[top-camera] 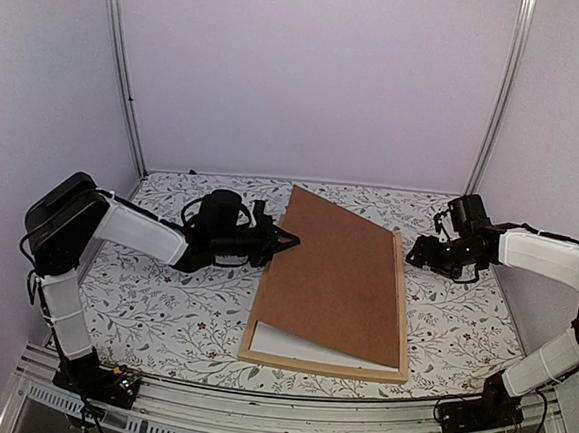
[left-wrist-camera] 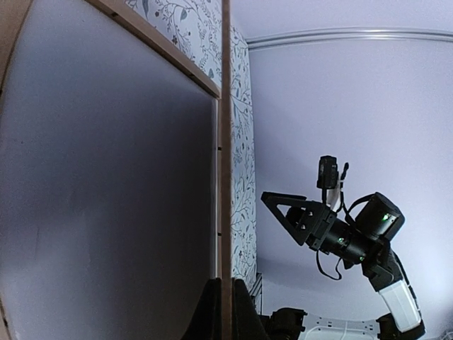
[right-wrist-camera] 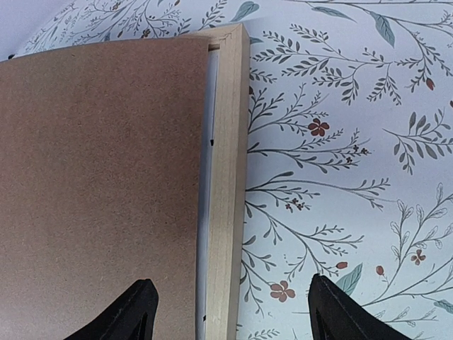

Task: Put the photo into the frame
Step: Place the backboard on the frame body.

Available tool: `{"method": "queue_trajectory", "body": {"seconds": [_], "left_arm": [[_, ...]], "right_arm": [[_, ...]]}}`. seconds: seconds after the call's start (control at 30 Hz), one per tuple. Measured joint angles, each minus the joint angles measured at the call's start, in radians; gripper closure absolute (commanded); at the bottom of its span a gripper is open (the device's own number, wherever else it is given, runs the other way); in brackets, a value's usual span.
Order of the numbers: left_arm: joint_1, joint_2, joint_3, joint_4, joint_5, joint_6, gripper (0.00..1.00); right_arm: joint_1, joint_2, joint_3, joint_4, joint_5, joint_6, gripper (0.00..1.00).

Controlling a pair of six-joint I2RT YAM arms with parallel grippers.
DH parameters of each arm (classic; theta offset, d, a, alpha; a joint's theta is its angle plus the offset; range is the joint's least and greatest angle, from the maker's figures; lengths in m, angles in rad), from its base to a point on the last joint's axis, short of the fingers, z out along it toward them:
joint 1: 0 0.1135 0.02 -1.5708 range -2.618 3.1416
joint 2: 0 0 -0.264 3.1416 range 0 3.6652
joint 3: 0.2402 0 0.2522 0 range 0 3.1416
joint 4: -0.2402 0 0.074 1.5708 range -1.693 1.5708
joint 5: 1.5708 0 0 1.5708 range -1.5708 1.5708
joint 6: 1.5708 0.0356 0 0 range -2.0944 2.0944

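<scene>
The frame (top-camera: 400,321) of light wood lies flat on the table, also seen in the right wrist view (right-wrist-camera: 228,177). A brown backing board (top-camera: 337,270) leans over it, its left edge raised and its right edge down inside the frame. My left gripper (top-camera: 292,240) is shut on that raised edge (left-wrist-camera: 226,142), the thin board between the fingertips. Under the board a white sheet (top-camera: 290,343) fills the frame (left-wrist-camera: 106,191). No print shows, so I cannot tell if it is the photo's back. My right gripper (right-wrist-camera: 233,312) stands open above the frame's right bar, holding nothing (top-camera: 416,253).
A floral cloth (top-camera: 162,307) covers the table. Grey walls close in at the back and both sides, with metal posts (top-camera: 129,94) in the back corners. A metal rail (top-camera: 284,417) runs along the near edge by the arm bases.
</scene>
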Motion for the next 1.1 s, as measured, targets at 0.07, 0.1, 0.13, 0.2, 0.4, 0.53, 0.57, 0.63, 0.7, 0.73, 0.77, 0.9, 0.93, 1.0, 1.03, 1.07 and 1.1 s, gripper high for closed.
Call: {"method": "queue_trajectory", "body": {"seconds": [0.07,0.1,0.13,0.2,0.4,0.53,0.57,0.63,0.7,0.73,0.77,0.9,0.93,1.0,1.03,1.07,1.1], "left_arm": [[0.000,0.000,0.002,-0.003,0.000,0.003,1.00],[0.000,0.000,0.004,-0.006,0.000,0.004,1.00],[0.000,0.001,0.008,-0.010,0.001,0.005,1.00],[0.000,0.005,0.019,-0.018,0.004,0.008,1.00],[-0.001,0.018,0.032,-0.023,0.014,0.013,1.00],[-0.001,0.018,0.032,-0.025,0.015,0.015,1.00],[-0.001,0.018,0.032,-0.025,0.015,0.018,1.00],[-0.001,0.018,0.032,-0.025,0.015,0.024,1.00],[-0.001,0.017,0.032,-0.024,0.016,0.025,1.00],[-0.001,0.017,0.032,-0.024,0.018,0.025,1.00],[-0.001,0.017,0.032,-0.024,0.019,0.025,1.00],[-0.001,0.013,0.032,-0.024,0.023,0.024,1.00],[0.000,0.010,0.032,-0.024,0.025,0.023,1.00],[0.000,0.002,0.027,-0.021,0.031,0.023,1.00],[0.000,-0.003,0.025,-0.021,0.035,0.021,1.00],[0.001,-0.009,0.022,-0.021,0.038,0.019,1.00],[0.002,-0.015,0.019,-0.019,0.042,0.018,1.00]], "right_arm": [[0.000,0.000,-0.001,0.001,0.000,0.000,0.23],[0.000,0.000,-0.001,0.001,-0.001,0.000,0.23],[0.000,0.000,-0.001,0.002,-0.001,0.000,0.23],[0.000,0.000,-0.002,0.003,-0.001,0.000,0.23],[0.000,0.000,-0.003,0.008,-0.001,0.000,0.23],[0.000,0.000,-0.006,0.011,-0.002,0.000,0.23],[0.000,0.000,-0.006,0.011,-0.002,0.000,0.23],[0.000,0.000,-0.006,0.011,-0.002,0.000,0.23],[0.000,0.000,-0.006,0.011,-0.002,0.000,0.23],[0.000,0.000,-0.006,0.011,-0.002,0.000,0.23],[0.000,0.000,-0.006,0.011,-0.002,0.000,0.23],[0.000,0.000,-0.006,0.012,-0.002,0.000,0.23],[0.000,0.000,-0.006,0.011,-0.002,0.000,0.23],[0.000,0.000,-0.006,0.012,-0.001,0.000,0.23],[0.000,0.000,-0.006,0.012,-0.002,0.000,0.23],[0.000,0.000,-0.006,0.011,-0.001,0.000,0.23],[0.000,0.000,-0.006,0.011,-0.001,0.000,0.23]]}}
